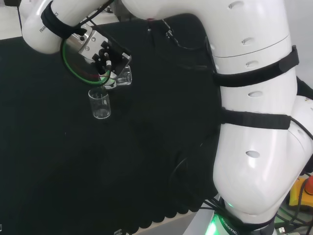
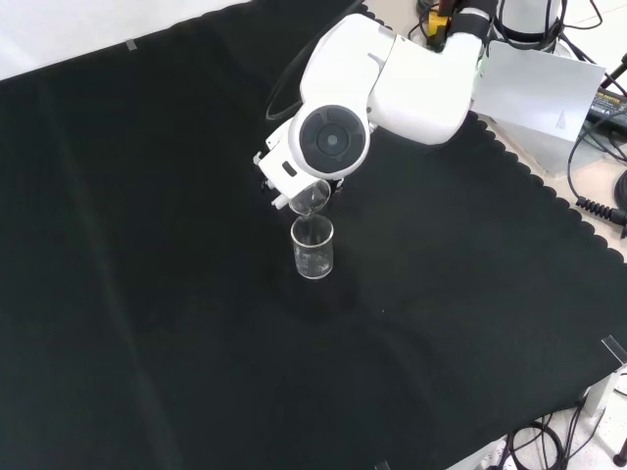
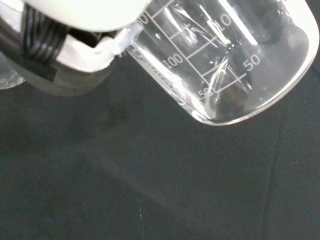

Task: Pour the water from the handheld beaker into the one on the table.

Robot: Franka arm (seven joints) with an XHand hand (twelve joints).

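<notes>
One white arm [image 2: 411, 83] reaches over the black-clothed table [image 2: 147, 294]. Its hand [image 1: 105, 56] grips a clear beaker [image 3: 225, 60], tipped steeply with its lip directly above a second beaker [image 2: 313, 248], which stands upright on the cloth near the middle in the front view. Water pools low in the tilted beaker in the wrist view.

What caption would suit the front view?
Robot hand tips a clear beaker over a second beaker standing on black cloth.
</notes>
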